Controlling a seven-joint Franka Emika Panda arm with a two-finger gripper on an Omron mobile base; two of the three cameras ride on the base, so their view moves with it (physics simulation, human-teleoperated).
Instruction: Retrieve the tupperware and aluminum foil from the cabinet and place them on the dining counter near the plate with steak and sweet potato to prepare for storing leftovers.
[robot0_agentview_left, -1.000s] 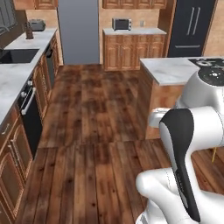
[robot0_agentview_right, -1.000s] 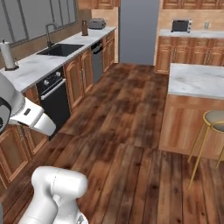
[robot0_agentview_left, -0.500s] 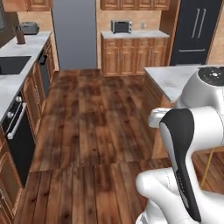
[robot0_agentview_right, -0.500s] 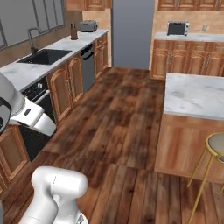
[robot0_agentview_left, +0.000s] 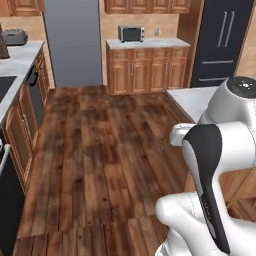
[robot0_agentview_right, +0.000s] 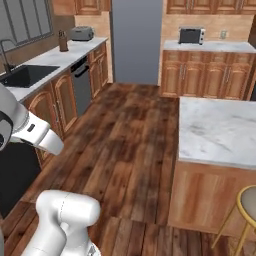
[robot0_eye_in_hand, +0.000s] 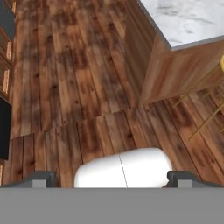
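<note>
The dining counter (robot0_agentview_right: 220, 131) is a white-grey marble slab on a wood-panelled base, to the right of the arm. Its corner also lies behind the arm (robot0_agentview_left: 192, 100) and at the upper right of the hand view (robot0_eye_in_hand: 188, 17). A gold-framed stool (robot0_agentview_right: 247, 205) stands at its front. My gripper (robot0_eye_in_hand: 112, 178) hangs over the wooden floor, beside the counter's corner. Its jaws stand wide open with nothing between them. The tupperware, the aluminum foil and the plate are out of view.
A marble worktop with a sink (robot0_agentview_right: 25, 75) and a silver toaster (robot0_agentview_right: 80, 33) runs along the left above base cabinets. On the far wall are a grey fridge panel (robot0_agentview_left: 75, 45), a microwave (robot0_agentview_left: 131, 33) and a black refrigerator (robot0_agentview_left: 222, 40). Open floor (robot0_agentview_left: 100, 150) lies between.
The whole picture has shifted: the base has driven forward down the aisle, so the far wall looks nearer and the left worktop has slid off to the left. The gripper stays open.
</note>
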